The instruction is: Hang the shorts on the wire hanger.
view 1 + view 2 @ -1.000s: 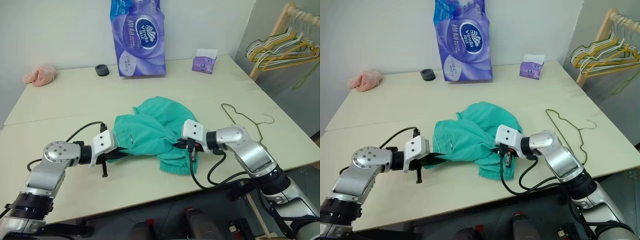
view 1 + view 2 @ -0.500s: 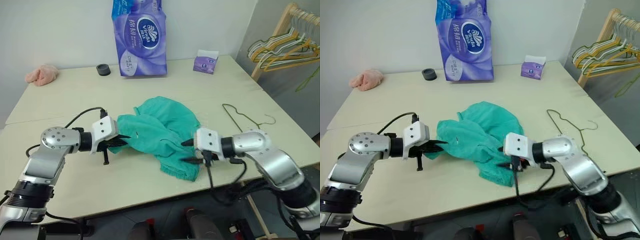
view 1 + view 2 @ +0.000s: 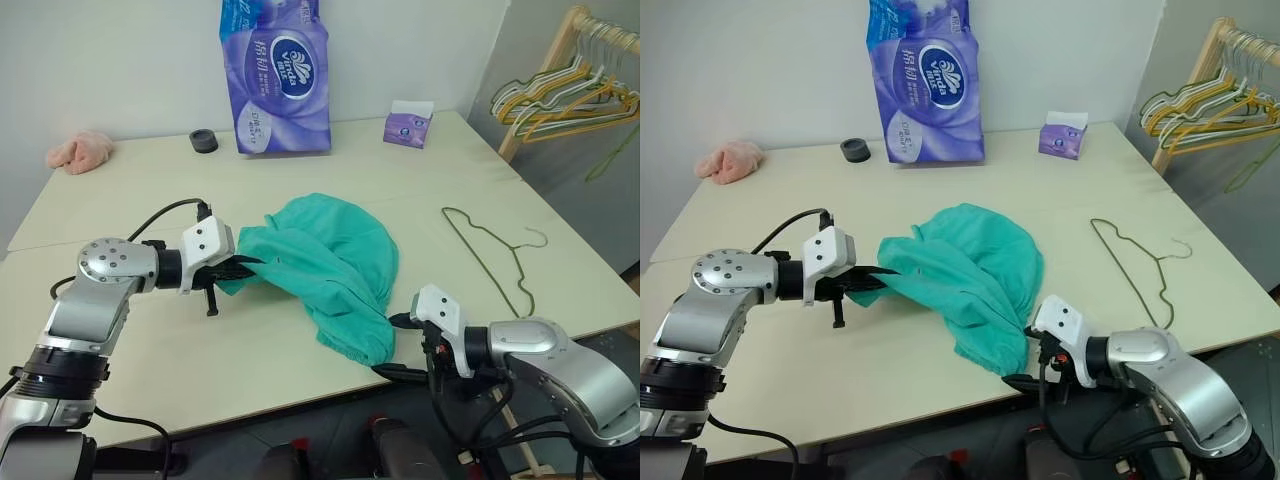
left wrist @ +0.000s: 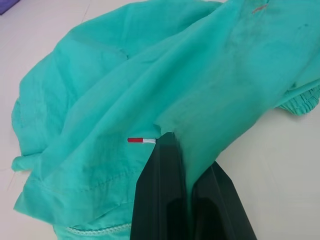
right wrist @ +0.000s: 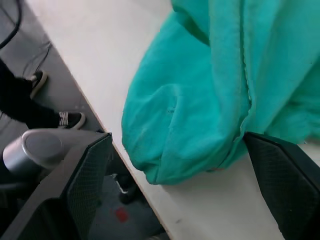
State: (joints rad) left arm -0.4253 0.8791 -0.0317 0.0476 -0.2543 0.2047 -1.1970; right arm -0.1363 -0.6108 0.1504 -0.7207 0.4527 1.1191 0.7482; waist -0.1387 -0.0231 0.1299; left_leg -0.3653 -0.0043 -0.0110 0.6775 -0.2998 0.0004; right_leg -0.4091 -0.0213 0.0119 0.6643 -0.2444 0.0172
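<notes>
The teal shorts (image 3: pixel 335 265) lie crumpled in the middle of the table, and one end reaches the front edge. My left gripper (image 3: pixel 245 267) is shut on their left edge and holds that fabric a little above the table. In the left wrist view the black fingers (image 4: pixel 165 190) pinch a fold of the shorts (image 4: pixel 150 75) beside a small red-and-white tag. My right gripper (image 3: pixel 392 346) stands open at the table's front edge, its fingers either side of the shorts' near end (image 5: pixel 200 100) without touching it. The wire hanger (image 3: pixel 490 250) lies flat on the table to the right of the shorts.
A purple tissue pack (image 3: pixel 275 75), a small tissue box (image 3: pixel 408 125) and a black round thing (image 3: pixel 203 140) stand along the back of the table. A pink cloth (image 3: pixel 80 150) lies at the back left. A wooden rack with several hangers (image 3: pixel 570 90) stands off the table, right.
My right gripper has let go of the shorts, opened wide and drawn back to the table's front edge. The left gripper has lifted its end of the shorts slightly.
</notes>
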